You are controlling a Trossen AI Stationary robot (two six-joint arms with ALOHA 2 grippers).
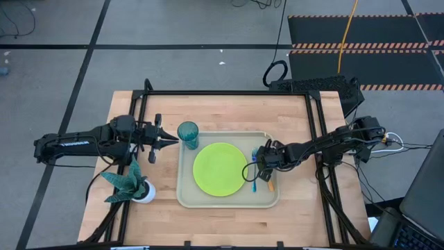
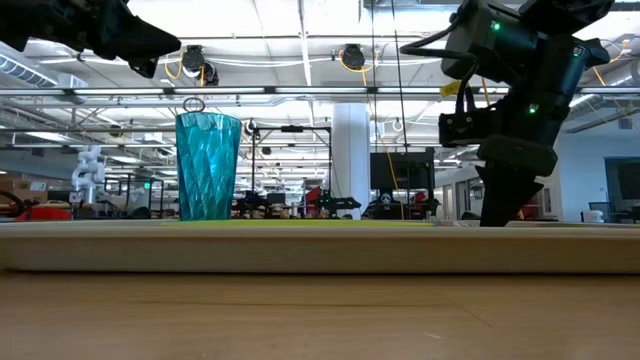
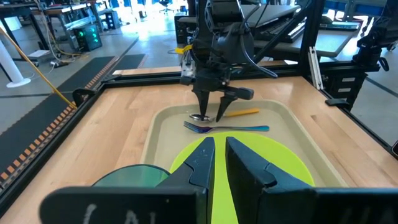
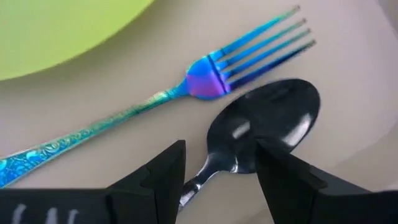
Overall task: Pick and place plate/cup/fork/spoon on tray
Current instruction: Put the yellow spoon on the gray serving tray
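Note:
The beige tray (image 1: 186, 198) lies mid-table with the lime-green plate (image 1: 220, 169) on it. The teal cup (image 1: 188, 134) stands upright at the tray's far left corner. On the tray's right strip the blue fork (image 4: 205, 81) and the orange-handled spoon (image 4: 267, 121) lie flat side by side. My right gripper (image 4: 217, 155) points steeply down over them, open, one finger on either side of the spoon's neck. It holds nothing. My left gripper (image 1: 173, 141) hovers level just left of the cup, shut, with nothing in it.
A teal leafy plant in a white pot (image 1: 132, 184) stands near the table's front left. Black frame rails (image 1: 316, 139) run along the table's left, far and right sides. Bare wood (image 1: 298, 201) lies right of the tray.

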